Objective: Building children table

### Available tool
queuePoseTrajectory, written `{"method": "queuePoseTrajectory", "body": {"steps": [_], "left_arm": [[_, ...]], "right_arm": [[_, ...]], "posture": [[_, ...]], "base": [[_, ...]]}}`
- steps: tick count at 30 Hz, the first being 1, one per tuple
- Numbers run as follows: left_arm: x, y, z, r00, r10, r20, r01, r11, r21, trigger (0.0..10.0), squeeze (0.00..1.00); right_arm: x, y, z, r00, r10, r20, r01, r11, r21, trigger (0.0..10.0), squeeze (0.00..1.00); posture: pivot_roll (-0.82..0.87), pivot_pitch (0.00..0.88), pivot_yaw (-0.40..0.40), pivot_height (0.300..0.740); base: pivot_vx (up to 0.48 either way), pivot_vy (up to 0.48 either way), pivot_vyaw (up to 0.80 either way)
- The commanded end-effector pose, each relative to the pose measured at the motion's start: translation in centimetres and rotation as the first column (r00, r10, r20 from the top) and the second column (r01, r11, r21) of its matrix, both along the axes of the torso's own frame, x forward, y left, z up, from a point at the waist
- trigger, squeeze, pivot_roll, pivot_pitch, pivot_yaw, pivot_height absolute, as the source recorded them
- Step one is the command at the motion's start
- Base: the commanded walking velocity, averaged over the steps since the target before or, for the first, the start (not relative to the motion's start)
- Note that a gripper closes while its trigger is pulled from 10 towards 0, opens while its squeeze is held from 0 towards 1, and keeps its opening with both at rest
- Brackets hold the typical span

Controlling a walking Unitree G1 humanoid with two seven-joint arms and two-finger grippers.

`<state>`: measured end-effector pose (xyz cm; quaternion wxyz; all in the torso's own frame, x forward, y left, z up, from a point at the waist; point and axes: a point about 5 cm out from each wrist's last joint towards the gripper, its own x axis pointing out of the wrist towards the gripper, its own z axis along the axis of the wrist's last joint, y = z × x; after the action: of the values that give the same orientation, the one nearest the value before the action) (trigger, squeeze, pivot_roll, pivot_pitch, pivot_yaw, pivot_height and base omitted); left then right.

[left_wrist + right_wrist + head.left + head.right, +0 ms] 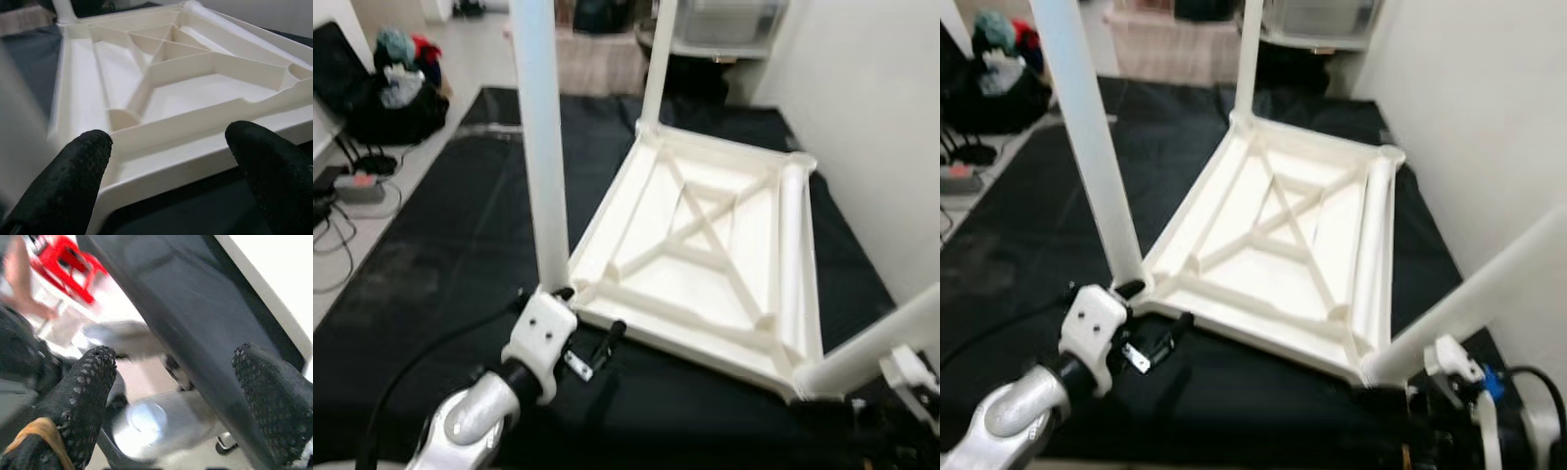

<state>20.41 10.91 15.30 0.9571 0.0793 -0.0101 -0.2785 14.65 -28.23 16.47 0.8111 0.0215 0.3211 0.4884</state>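
Tabletop (705, 255) is lying upside down on the black mat (440, 264), ribbed underside facing up, with white legs already standing in the corners: a near-left leg (543, 147), a far-left leg (658, 59), and a near-right leg (1469, 299) that leans out to the right. A long pale tube (790, 245) lies along the right edge inside the frame; can't tell if it's a loose leg or part of the moulding.

My guess is it's hollow moulded plastic, so light and stiff but smooth and a bit slippery, and the legs would lever hard on their sockets if I yank them. The rim or one of the ribs looks like the safest place to pinch.

My left claw (592, 351) is spread wide with nothing in it, sitting just beside the near-left corner, fingers (83, 166) aimed at the rim. My right claw (171, 396) is spread too, down by the near-right leg, nothing between its fingers.

Around it: white wall (871, 108) tight on the right, a shelf unit (724, 34) behind, a bag pile (396, 83) and a power strip (357, 186) with cables off the mat on the left. The wall leaves little room on that side.
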Motion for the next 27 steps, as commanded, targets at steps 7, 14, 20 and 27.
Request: {"method": "queuePoseTrajectory", "body": {"steps": [7,14,20,27], "left_arm": [[0.0,-0.1,-0.2,1.000,0.013,-0.019,-0.013,1.000,-0.009,10.0,0.00],[0.1,0.3,0.0,0.998,0.060,0.001,-0.060,0.998,-0.005,10.0,0.00],[0.8,1.0,0.3,0.989,0.144,0.035,-0.145,0.989,0.005,10.0,0.00],[0.9,1.6,0.4,0.978,0.203,0.048,-0.204,0.979,0.016,10.0,0.00]], "right_arm": [[0.2,-0.3,-0.4,0.999,0.037,-0.030,-0.040,0.995,-0.090,10.0,0.00],[3.0,-1.7,-1.0,0.990,-0.073,0.119,0.100,0.965,-0.243,10.0,0.00],[6.9,-0.9,-0.5,0.932,-0.168,0.321,0.254,0.935,-0.249,10.0,0.00],[6.8,2.4,0.1,0.962,0.006,0.274,0.050,0.980,-0.195,10.0,0.00]], "posture": [[-0.12,0.115,-0.056,0.740],[-0.11,0.115,-0.060,0.740],[-0.11,0.114,-0.064,0.740],[-0.10,0.116,-0.073,0.740]], "base": [[0.000,0.000,0.00],[0.000,0.000,0.00],[0.000,0.000,0.00],[0.000,0.000,0.00]]}}
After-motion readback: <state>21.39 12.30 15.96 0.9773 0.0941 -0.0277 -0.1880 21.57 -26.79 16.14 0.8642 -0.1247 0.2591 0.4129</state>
